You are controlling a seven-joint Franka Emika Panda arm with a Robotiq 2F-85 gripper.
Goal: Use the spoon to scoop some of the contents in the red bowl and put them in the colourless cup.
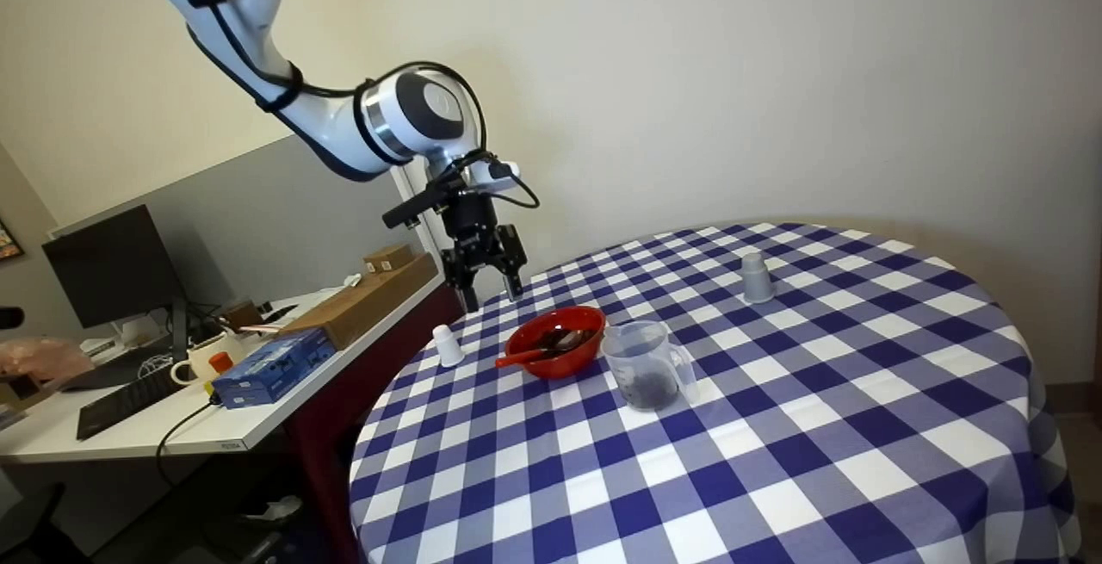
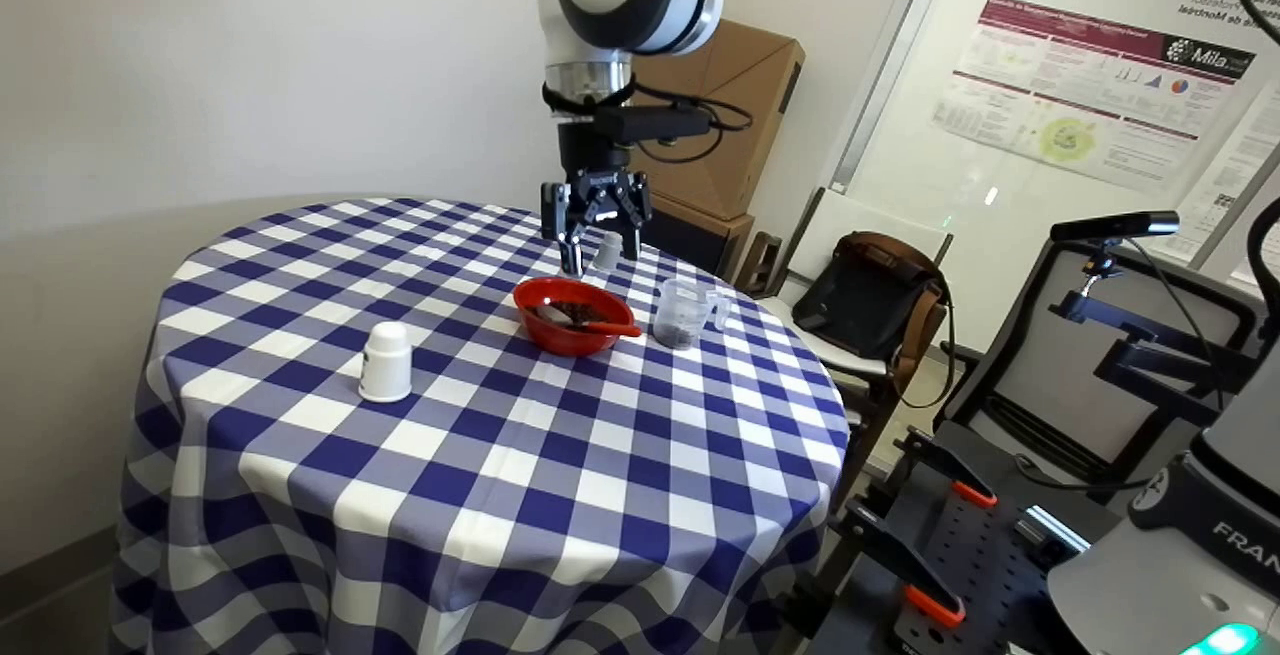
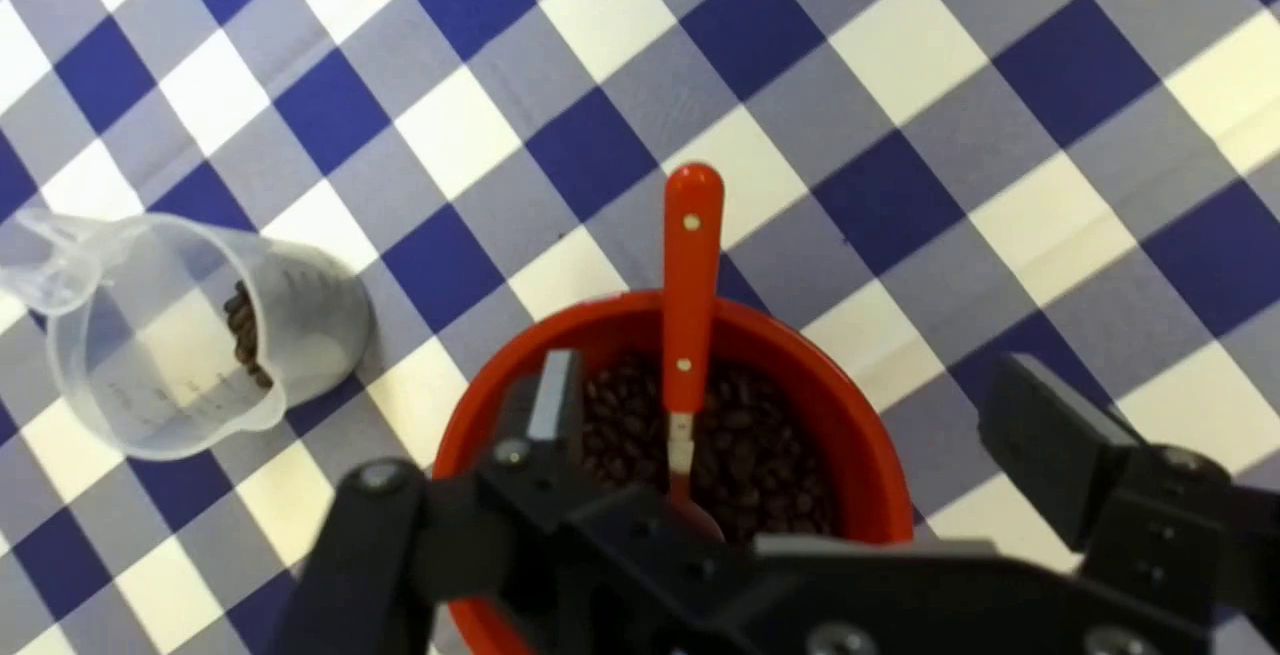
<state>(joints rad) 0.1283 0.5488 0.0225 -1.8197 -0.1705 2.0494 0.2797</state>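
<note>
Leftmost in the wrist view stands the clear plastic measuring cup [image 3: 310, 305], some coffee beans [image 3: 243, 335] inside, its handle turned away from the red bowl [image 3: 862, 425]. In it the red-handled spoon [image 3: 689, 345] lies over more beans, handle jutting past the rim. Moving away from it seems the step in hand. The gripper [image 3: 798, 410] hangs higher, its fingers spread, holding nothing; the spoon shows nearer the finger at left. A wide swing might knock the nearby measuring cup. In an exterior view, an upturned white cup [image 1: 447, 346] stands left, a second upturned cup [image 1: 757, 278] right, both apart from the bowl.
</note>
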